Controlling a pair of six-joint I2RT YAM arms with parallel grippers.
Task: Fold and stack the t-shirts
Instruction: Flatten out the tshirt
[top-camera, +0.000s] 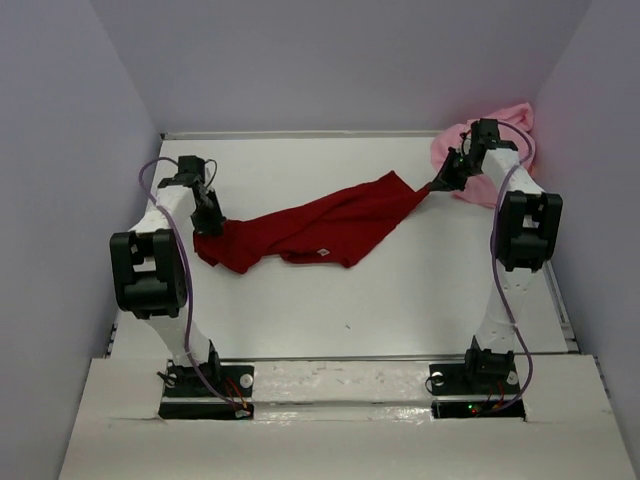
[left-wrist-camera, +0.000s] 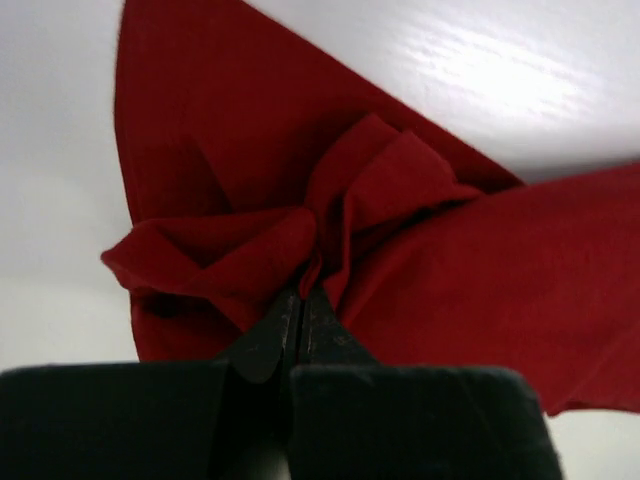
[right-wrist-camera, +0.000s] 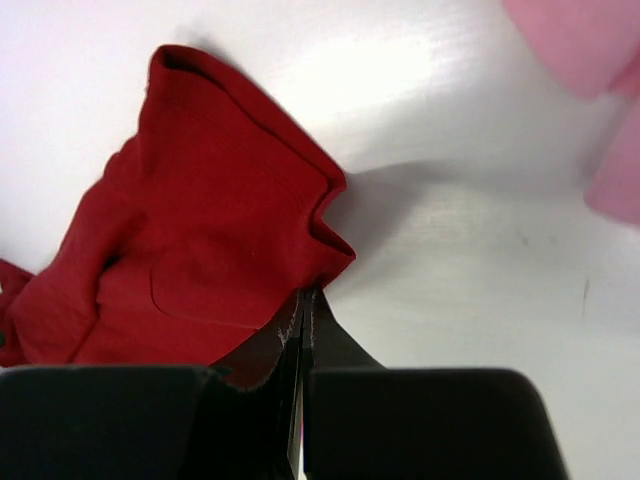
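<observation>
Left end effector (left-wrist-camera: 302, 312) and right end effector (right-wrist-camera: 305, 312), each pinched closed on the dark red t-shirt (top-camera: 310, 228).
The left one clamps a bunched fold at the shirt's left end and the right one grips its far right corner, so the cloth spans slantwise across the white surface (top-camera: 400, 290) between them. A small pale patch near the lower hem is possibly a label, too small to read. The light pink t-shirt (top-camera: 505, 125) lies crumpled in the far right corner.
</observation>
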